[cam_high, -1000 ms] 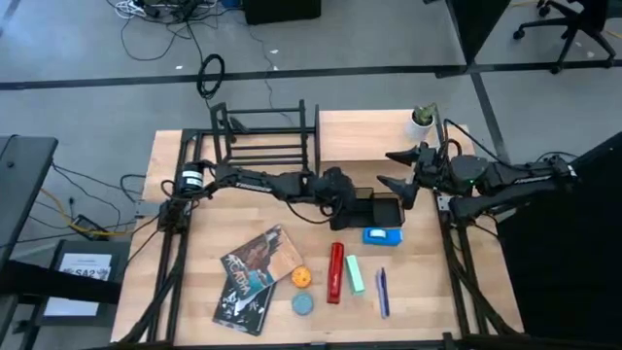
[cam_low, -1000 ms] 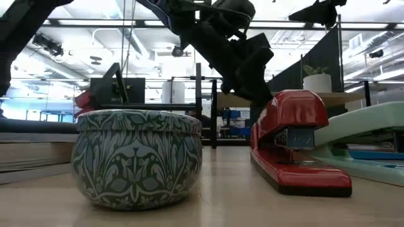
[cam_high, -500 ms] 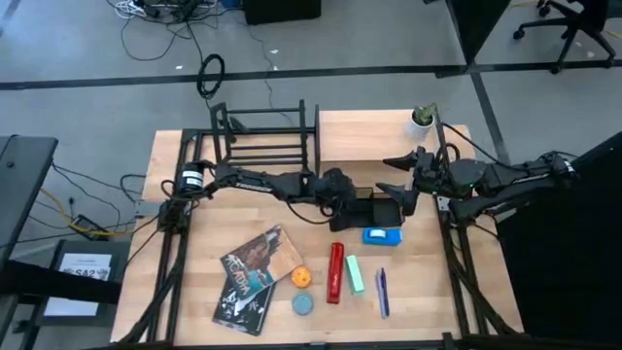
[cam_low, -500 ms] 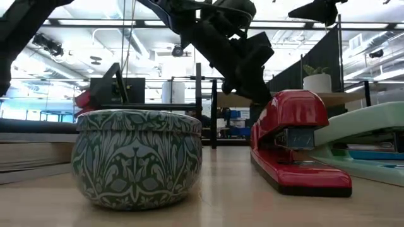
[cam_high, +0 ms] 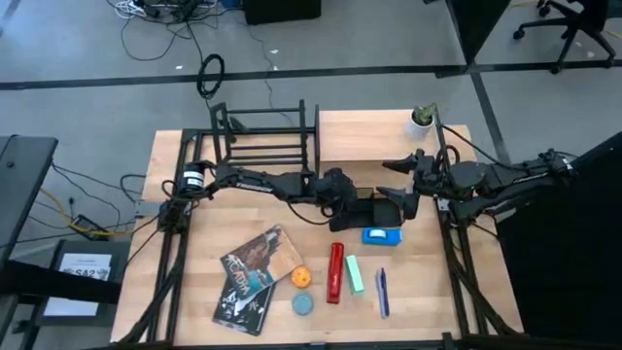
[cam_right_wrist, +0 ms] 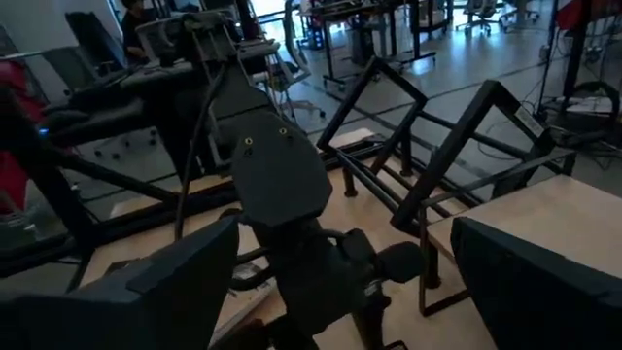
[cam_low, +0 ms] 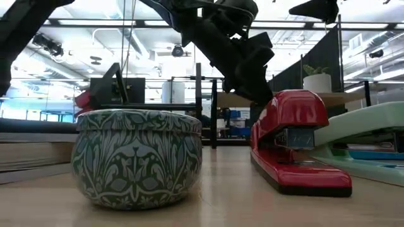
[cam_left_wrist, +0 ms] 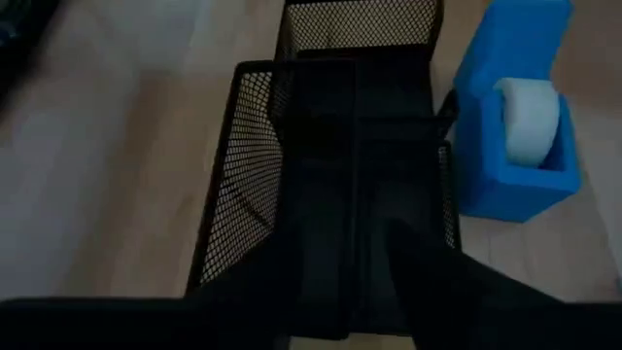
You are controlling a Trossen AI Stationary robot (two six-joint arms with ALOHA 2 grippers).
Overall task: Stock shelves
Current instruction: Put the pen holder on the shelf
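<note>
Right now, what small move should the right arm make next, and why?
Probably ease the open right end effector down toward the black mesh organizer. It hovers just by the far end, while the left end effector is at the near end, beside the blue tape dispenser.

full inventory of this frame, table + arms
Tube rack: 1, black, table's far left.
Plank shelf: 1, light wood, far right, beside the rack.
Plant pot: 1, white, on the plank's right end.
Mesh organizer: 1, black, table centre.
Tape dispenser: 1, blue, just in front of the organizer.
Stapler: 1, red, front centre.
Green stapler: 1, mint, right of the red one.
Pen: 1, blue, right of the green stapler.
Magazines: stack, count unclear, front left.
Orange ball: 1, by the magazines.
Tin: 1, green patterned, front edge.
Left gripper: at the organizer, fingers hidden.
Right gripper: open, above the organizer's far right.
</note>
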